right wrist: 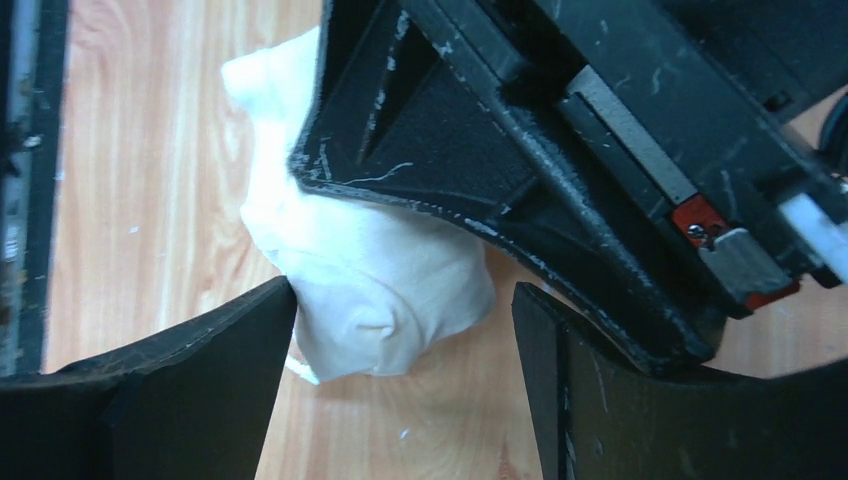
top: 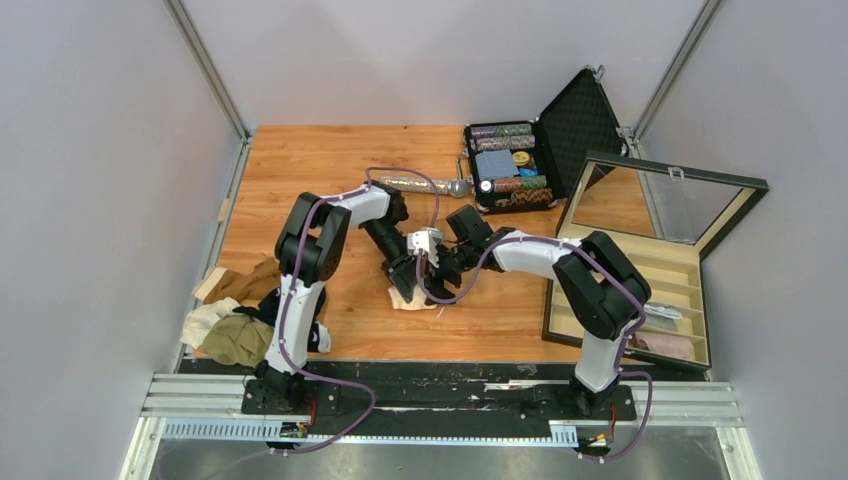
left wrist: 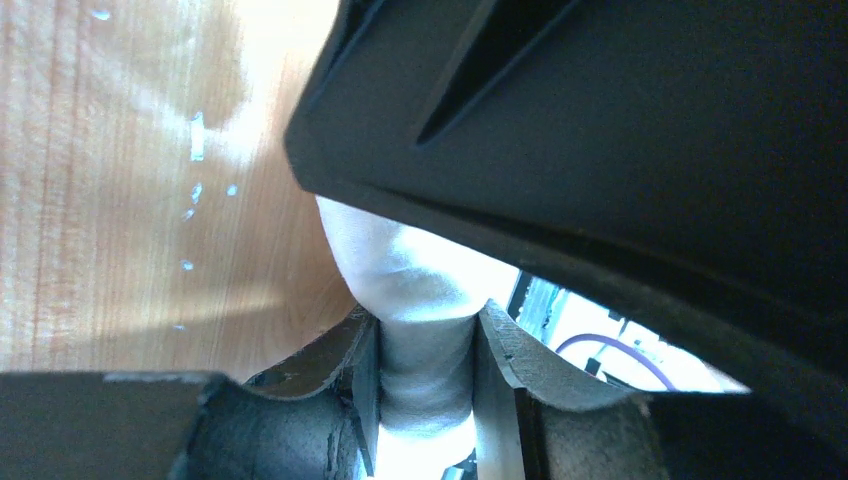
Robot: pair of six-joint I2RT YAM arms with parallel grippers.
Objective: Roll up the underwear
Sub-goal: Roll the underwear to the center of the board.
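Observation:
A cream-white underwear (top: 410,297) lies bunched at the table's middle front, mostly hidden by both grippers. My left gripper (top: 404,268) is shut on a fold of it; in the left wrist view the cloth (left wrist: 425,300) is pinched between its fingers (left wrist: 345,360). My right gripper (top: 437,268) is open, right beside the left one, over the same garment. In the right wrist view the white cloth (right wrist: 370,270) lies between the open fingers (right wrist: 200,380), touching the left one. More underwear, brown (top: 250,283), white (top: 205,318) and olive-green (top: 238,340), is piled at the left front corner.
A glittery silver microphone (top: 420,184) lies behind the grippers. An open black case of poker chips (top: 510,165) stands at the back right. An open wooden glass-lidded box (top: 640,290) sits at the right with a rolled cloth (top: 665,345) in a front compartment.

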